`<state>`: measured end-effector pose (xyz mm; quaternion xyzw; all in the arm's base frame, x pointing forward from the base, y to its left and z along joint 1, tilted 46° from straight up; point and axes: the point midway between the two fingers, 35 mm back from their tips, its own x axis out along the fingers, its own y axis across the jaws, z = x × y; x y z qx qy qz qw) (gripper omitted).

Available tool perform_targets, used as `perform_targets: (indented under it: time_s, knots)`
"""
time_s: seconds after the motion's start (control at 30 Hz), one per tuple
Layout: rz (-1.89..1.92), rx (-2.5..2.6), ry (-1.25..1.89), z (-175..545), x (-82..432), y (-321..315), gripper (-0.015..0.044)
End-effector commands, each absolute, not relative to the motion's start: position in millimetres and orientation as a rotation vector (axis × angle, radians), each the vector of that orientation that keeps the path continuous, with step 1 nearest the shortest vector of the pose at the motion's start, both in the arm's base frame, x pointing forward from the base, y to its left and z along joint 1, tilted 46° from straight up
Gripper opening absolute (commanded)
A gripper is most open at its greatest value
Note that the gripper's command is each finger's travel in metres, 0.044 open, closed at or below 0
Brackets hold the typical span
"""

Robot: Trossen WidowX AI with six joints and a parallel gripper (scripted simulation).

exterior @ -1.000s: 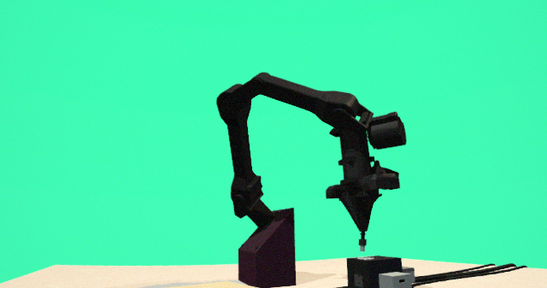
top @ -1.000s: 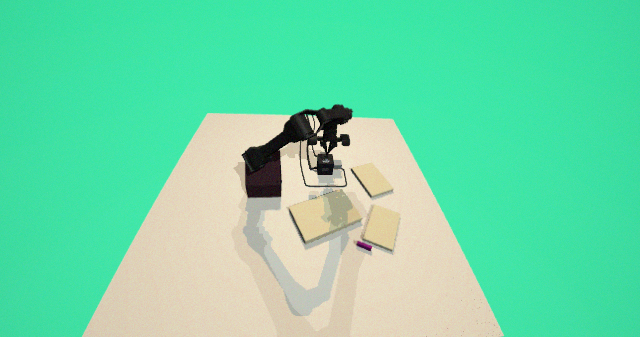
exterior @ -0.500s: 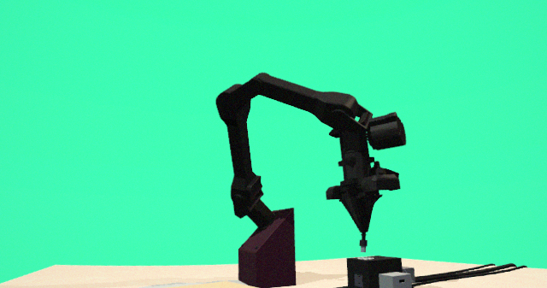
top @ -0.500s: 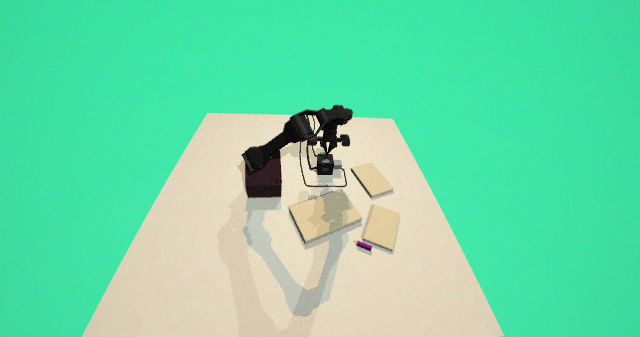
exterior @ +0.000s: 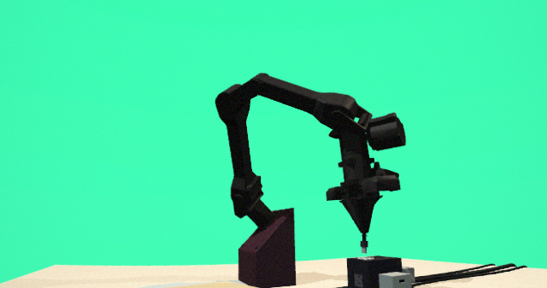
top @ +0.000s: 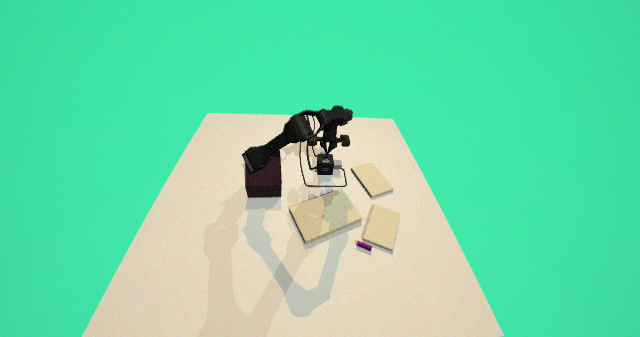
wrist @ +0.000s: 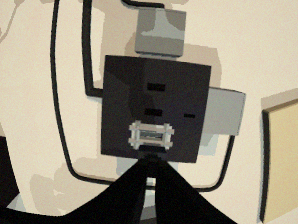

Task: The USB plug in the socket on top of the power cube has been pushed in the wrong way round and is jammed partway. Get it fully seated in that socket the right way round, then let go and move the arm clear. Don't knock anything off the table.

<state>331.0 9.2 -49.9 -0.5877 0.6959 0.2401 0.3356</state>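
Note:
My gripper [top: 327,152] [exterior: 364,233] [wrist: 152,167] points down and is shut on the black body of the USB plug [exterior: 364,243] [wrist: 151,149]. The plug hangs upright, its pale metal end down, with a small gap above the dark power cube [top: 325,165] [exterior: 370,274] [wrist: 122,95]. The silver-framed socket [wrist: 151,128] on the cube's top lies just beyond the plug in the wrist view, and the plug's body overlaps its near edge. The plug's metal end is hidden there, so which way round it faces cannot be told.
Grey blocks [exterior: 395,280] [wrist: 161,32] sit against the cube's sides. Black cables [exterior: 466,273] [wrist: 54,75] loop around it. Tan flat blocks [top: 315,224] [top: 372,179] [top: 382,227] and a purple stick [top: 364,246] lie on the table. The arm's maroon base [top: 263,179] [exterior: 265,258] stands left.

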Motion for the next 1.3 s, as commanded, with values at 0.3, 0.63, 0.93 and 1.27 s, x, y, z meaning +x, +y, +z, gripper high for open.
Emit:
perform_targets:
  time_s: [0.3, 0.63, 0.93, 1.27]
  knots:
    - [0.639, -1.527, 1.806, -51.3, 330.2, 8.8, 0.0]
    - [0.645, -1.522, 1.8, -52.6, 330.2, 8.4, 0.0]
    - [0.647, -1.521, 1.797, -53.6, 330.2, 7.7, 0.0]
    - [0.647, -1.521, 1.797, -54.5, 330.1, 6.9, 0.0]
